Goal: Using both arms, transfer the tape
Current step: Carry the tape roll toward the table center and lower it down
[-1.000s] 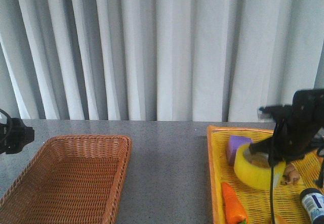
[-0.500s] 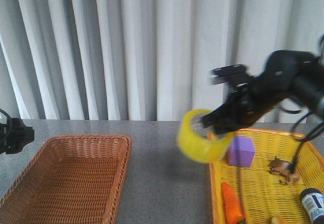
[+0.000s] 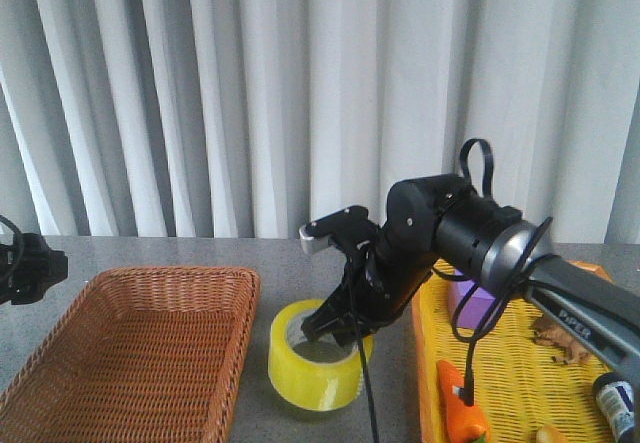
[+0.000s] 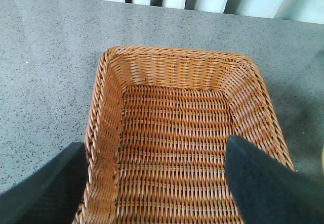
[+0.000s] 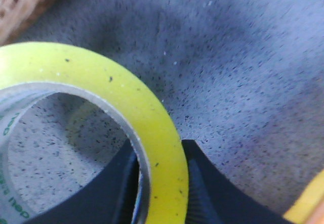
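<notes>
The jaws of the right black gripper (image 3: pixel 335 325) were pinched on the wall of the wide roll of translucent yellow packing tape (image 3: pixel 315 368), one finger inside the ring against its white printed core and the other outside on the yellow band. In the right wrist view the black fingers (image 5: pixel 202 183) sat on either side of that yellow wall (image 5: pixel 152 133), pressed against it. The roll was held in the air, its open side upward, above the grey speckled tabletop (image 3: pixel 330 263), in the gap between the brown woven wicker basket (image 3: pixel 130 353) on the left and the yellow plastic mesh tray (image 3: pixel 520 393) on the right. It was just beside the basket's near corner, not touching it as far as I could tell.

The right black arm (image 3: pixel 450 228), with white lettering on its link, reached across from over the tray, and a black cable looped above it.

The left black gripper (image 4: pixel 162 183) hung over the wicker basket with its jaws spread wide and nothing between them, the basket's woven floor showing in the gap. In the front view only a dark part of the left arm (image 3: pixel 25 268) showed at the frame's edge.

In the tray lay a purple cube (image 3: pixel 478 298), partly hidden behind the arm, an orange carrot-shaped toy (image 3: pixel 462 413), a small brown figure (image 3: pixel 565 348) and a dark bottle with a white label (image 3: pixel 618 403).
</notes>
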